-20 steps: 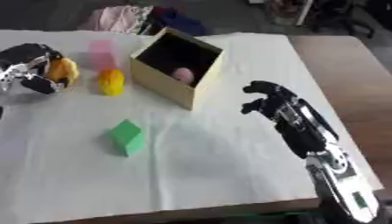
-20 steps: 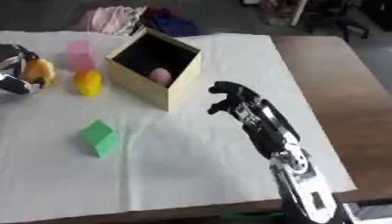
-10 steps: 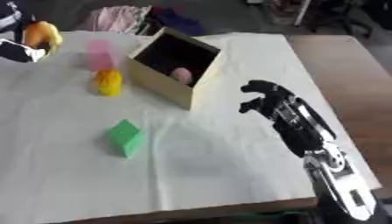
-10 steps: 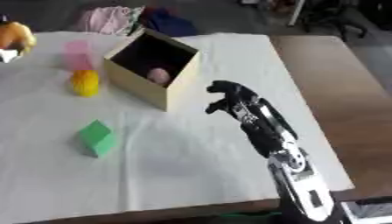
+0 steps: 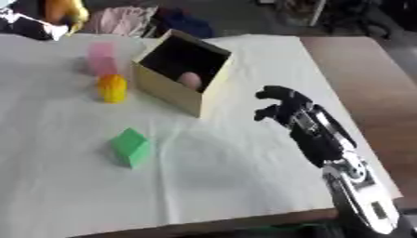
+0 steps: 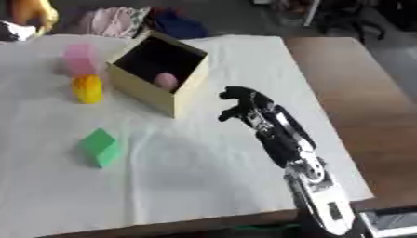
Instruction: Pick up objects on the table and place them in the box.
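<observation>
1. Your left hand point(image 5: 36, 25) is up at the far left corner, mostly cut off by the edge; its fingers look wrapped round an orange-yellow object point(image 5: 65, 9), though how far they close you cannot tell for certain.
2. The box point(image 5: 181, 72) lies to the right of those fingers and nearer you, its open mouth tilted up and toward you, with a pink round object point(image 5: 191, 80) already inside.
3. The carry therefore runs right and down from the left fingers to the opening; I judge this the step in hand.
4. Your right hand point(image 6: 244, 108) hovers just right of the box, fingers curled, holding nothing.
5. Still on the bench point(image 5: 244, 172): a pink block point(image 5: 103, 58), a yellow object point(image 5: 112, 88) and a green cube point(image 5: 131, 147), all left of the right fingers and nearer the left arm.
</observation>
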Robot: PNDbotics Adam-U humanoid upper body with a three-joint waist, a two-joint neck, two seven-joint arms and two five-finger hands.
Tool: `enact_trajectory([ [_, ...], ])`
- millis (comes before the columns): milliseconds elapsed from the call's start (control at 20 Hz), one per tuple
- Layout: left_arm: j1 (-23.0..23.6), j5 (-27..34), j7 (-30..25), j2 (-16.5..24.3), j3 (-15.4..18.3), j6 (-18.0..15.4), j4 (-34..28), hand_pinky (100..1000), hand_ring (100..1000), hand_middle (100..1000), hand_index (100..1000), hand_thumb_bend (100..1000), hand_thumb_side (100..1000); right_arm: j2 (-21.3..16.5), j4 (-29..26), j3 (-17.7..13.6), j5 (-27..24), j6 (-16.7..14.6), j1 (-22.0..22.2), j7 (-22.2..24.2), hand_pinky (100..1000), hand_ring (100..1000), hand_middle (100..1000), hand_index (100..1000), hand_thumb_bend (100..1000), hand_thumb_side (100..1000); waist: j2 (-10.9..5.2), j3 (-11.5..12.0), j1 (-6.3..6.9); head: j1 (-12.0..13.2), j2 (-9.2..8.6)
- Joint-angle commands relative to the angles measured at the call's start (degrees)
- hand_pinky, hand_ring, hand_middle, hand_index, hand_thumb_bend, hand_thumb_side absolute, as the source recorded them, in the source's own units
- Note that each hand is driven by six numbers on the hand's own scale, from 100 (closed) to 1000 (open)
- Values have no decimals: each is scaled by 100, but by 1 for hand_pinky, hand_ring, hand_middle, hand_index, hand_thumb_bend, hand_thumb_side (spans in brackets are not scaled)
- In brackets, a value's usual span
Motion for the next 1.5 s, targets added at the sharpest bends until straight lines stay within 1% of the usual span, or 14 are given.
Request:
enact_trajectory([
  [50,-145,-265,166,-194,-148,-132,-123,634,431,452,634,100,199,16,-57,28,-37,-3,-78,39,832,637,789,851,100,684,-76,-31,-30,39,27],
  [100,-139,-338,221,-281,-184,-164,-107,635,436,456,638,183,229,25,-53,36,-39,0,-81,47,832,637,789,851,100,680,-74,-44,-35,52,27],
  [150,-134,-400,272,-360,-218,-198,-93,634,437,457,638,100,201,33,-51,45,-43,2,-84,56,832,637,789,851,100,685,-73,-60,-38,67,27],
  [400,-104,-659,519,-687,-340,-280,-12,642,470,492,673,100,202,71,-45,80,-54,8,-102,97,833,637,789,851,100,685,-65,-131,-53,111,27],
  [450,-92,-692,582,-740,-356,-281,-2,660,507,536,720,100,198,80,-44,86,-56,10,-107,104,833,637,788,851,100,685,-65,-149,-57,118,27],
  [500,-80,-722,651,-783,-372,-280,7,663,514,544,727,100,197,89,-43,89,-58,12,-111,110,833,637,788,851,100,685,-65,-164,-60,124,27],
  [550,-70,-755,724,-818,-389,-280,11,687,558,594,766,100,193,97,-42,92,-60,13,-114,114,833,637,788,852,100,684,-65,-176,-61,130,27],
  [700,-30,-845,966,-894,-409,-243,41,715,608,654,806,100,189,120,-45,96,-64,14,-126,122,833,637,788,851,100,683,-67,-203,-65,133,27],
  [800,-7,-912,1067,-917,-419,-212,81,746,663,738,869,100,187,129,-47,96,-65,14,-131,125,833,637,788,851,100,683,-68,-214,-64,135,27],
  [850,0,-958,1092,-920,-426,-205,97,774,708,793,915,128,184,131,-47,95,-65,14,-132,125,833,637,788,851,100,683,-67,-215,-63,134,27],
  [1050,9,-1148,1192,-912,-409,-148,127,828,786,895,970,179,169,132,-47,94,-65,15,-135,131,834,637,788,851,100,684,-63,-213,-64,114,27],
  [1200,18,-1254,1247,-904,-393,-116,156,846,814,922,982,216,157,130,-48,90,-63,14,-136,130,834,637,788,851,100,683,-63,-208,-66,105,27],
  [1350,29,-1234,1312,-891,-365,-122,152,840,806,905,963,188,143,128,-47,85,-61,13,-136,127,834,637,788,851,100,683,-65,-199,-67,94,27],
  [1500,58,-988,1324,-809,-395,-204,50,833,792,882,948,158,143,123,-48,77,-54,9,-137,123,834,637,788,851,100,683,-68,-185,-60,75,27],
])
